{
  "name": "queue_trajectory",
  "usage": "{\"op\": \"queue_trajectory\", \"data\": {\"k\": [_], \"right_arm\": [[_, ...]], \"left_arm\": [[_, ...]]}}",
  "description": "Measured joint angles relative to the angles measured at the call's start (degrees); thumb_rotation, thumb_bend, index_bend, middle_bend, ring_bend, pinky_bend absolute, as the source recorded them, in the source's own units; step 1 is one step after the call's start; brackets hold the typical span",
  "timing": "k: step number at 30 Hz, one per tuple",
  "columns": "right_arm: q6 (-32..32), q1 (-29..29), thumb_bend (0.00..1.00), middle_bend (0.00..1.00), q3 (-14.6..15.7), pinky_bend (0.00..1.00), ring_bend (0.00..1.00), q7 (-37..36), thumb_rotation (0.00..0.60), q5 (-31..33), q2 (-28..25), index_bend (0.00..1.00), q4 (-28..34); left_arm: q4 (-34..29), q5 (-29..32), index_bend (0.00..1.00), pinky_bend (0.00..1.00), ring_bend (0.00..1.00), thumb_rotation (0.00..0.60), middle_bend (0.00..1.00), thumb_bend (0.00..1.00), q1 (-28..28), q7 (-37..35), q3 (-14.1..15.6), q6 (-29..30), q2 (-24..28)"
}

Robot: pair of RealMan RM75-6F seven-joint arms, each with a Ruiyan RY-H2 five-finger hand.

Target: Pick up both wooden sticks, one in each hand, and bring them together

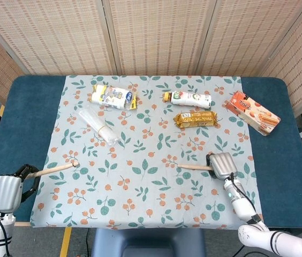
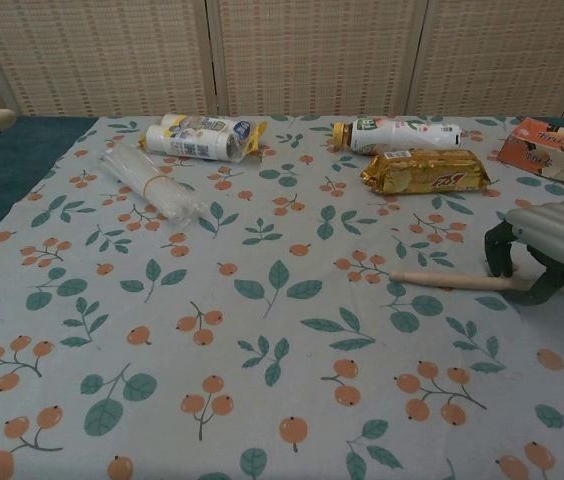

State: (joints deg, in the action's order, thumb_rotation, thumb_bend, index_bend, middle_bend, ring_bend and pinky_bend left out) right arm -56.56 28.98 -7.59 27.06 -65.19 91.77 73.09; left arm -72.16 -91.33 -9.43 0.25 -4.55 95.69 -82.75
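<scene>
Wooden stick no. 1 (image 1: 54,168) is already in the left hand (image 1: 6,191) at the near-left edge of the table (image 1: 30,115); fingers curl round its near end, and the knobbed tip pokes right over the floral cloth (image 1: 140,155). In the chest view only that tip shows, at the far-left border of frame.

Stick no. 2 (image 2: 452,281) lies flat on the cloth, near-right, pointing left. The right hand (image 2: 547,250) sits over its right end, fingers (image 2: 500,250) arched down on both sides of the shaft, tips at or close to the cloth. Looks like a cage, not a grip yet: can't tell for sure whether any pad actually touches the wood.

Step in hand, as I read it: right-side grasp, approx. half the task done. Next move calls for closing the fingers on the shaft w/o rolling it, lifting clear of the cloth, then swinging both sticks inward to meet.

Room: the near-middle of the cloth between the hands is open, good for the meeting. Clutter sits far side, i.e. plastic cups (image 1: 98,126), wrapped pack (image 1: 112,97), drink bottle (image 1: 188,98), gold biscuit pack (image 1: 195,119), orange box (image 1: 253,112). Biscuit pack is the nearest to the right hand but well apart. Left hand is right at the table's near edge, so it has to go inward, not back.
</scene>
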Motion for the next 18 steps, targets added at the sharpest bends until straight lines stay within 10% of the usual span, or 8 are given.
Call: {"op": "queue_trajectory", "data": {"k": [11, 18], "right_arm": [[-0.8, 0.8, 0.16, 0.50, 0.7, 1.00, 0.85, 7.7, 0.600, 4.4, -0.3, 0.54, 3.3], [-1.6, 0.9, 0.35, 0.54, 1.3, 1.00, 0.85, 8.3, 0.600, 4.9, 0.2, 0.59, 3.1]], "left_arm": [[0.0, 0.0, 0.77, 1.00, 1.00, 0.600, 0.90, 0.46, 0.1, -0.6, -0.3, 0.0, 0.1], [0.1, 0.1, 0.77, 1.00, 1.00, 0.600, 0.90, 0.46, 0.2, -0.5, -0.4, -0.1, 0.1]]}}
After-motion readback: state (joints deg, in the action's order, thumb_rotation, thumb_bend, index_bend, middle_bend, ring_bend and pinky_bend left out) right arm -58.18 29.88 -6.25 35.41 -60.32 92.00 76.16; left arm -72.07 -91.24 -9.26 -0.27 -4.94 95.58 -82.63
